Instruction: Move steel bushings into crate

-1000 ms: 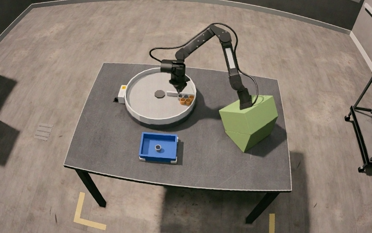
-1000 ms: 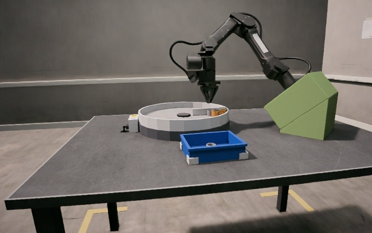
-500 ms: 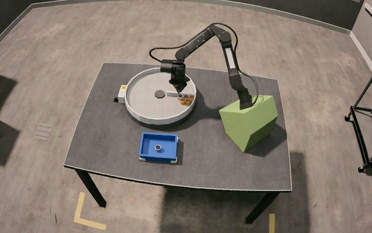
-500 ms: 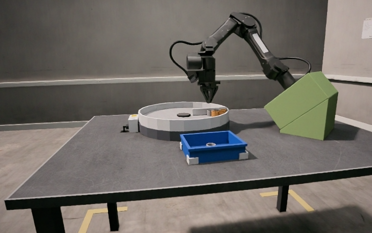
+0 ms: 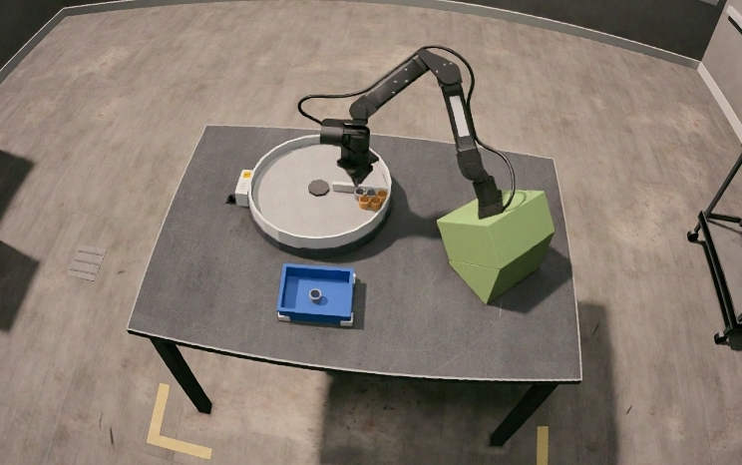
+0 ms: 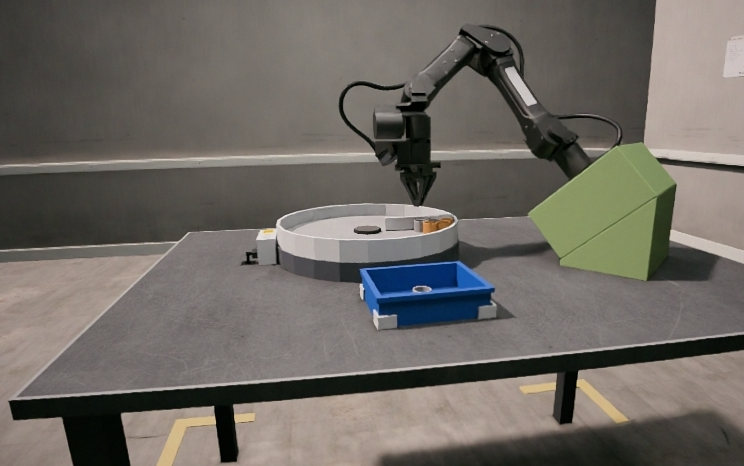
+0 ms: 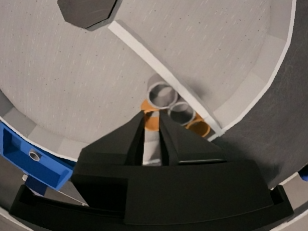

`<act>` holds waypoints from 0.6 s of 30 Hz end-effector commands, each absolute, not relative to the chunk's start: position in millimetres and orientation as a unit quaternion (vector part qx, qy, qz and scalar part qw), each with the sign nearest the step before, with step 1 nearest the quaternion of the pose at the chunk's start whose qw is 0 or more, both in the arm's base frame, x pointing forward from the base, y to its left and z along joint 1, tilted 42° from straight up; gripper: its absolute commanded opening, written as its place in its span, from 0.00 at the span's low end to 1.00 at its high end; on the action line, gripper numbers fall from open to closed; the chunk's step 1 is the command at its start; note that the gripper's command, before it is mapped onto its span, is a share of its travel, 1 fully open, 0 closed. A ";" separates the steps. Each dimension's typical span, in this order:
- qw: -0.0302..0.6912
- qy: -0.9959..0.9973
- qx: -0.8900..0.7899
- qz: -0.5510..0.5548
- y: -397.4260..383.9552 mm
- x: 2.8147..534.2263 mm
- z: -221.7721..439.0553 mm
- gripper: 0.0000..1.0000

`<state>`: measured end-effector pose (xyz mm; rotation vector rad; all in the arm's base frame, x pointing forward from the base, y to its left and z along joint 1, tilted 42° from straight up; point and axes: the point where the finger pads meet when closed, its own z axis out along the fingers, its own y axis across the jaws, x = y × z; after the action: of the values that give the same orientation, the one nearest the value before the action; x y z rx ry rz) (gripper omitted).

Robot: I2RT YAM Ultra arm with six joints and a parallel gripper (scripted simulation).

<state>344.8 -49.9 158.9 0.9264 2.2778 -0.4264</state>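
Observation:
My gripper (image 5: 357, 183) (image 6: 417, 204) (image 7: 151, 116) is empty and open, with only a narrow gap between its fingertips. It hangs above the right part of the turntable (image 5: 284, 216) (image 6: 329, 249) (image 7: 65, 74), over the bushing group. Two steel bushings stand there side by side along the white bar: one steel bushing (image 5: 359, 193) (image 7: 155, 81) is nearer the centre, the other steel bushing (image 5: 371, 193) (image 7: 181, 123) nearer the rim. Three orange bushings (image 5: 364, 204) (image 6: 429, 226) touch the group. The blue crate (image 5: 290, 316) (image 6: 439, 313) holds one steel bushing (image 5: 312, 293) (image 6: 422, 289) (image 7: 34, 155).
The white bar (image 5: 343, 187) (image 6: 399, 223) (image 7: 150, 61) runs from near the dark hub (image 5: 318, 187) (image 6: 367, 229) (image 7: 89, 11) to the raised rim. A white box (image 5: 242, 192) (image 6: 266, 246) adjoins the turntable's left side. The green base block (image 5: 493, 240) (image 6: 609, 219) stands right.

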 end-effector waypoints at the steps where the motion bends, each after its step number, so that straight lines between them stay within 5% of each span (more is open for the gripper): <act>1: 0.326 0.866 0.346 -0.154 -42.7 352.1 162.7 0.13; 18: 0.333 0.862 0.350 -0.150 -42.3 353.1 168.9 0.13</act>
<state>345.1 -49.9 157.6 0.9266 2.2806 -0.4289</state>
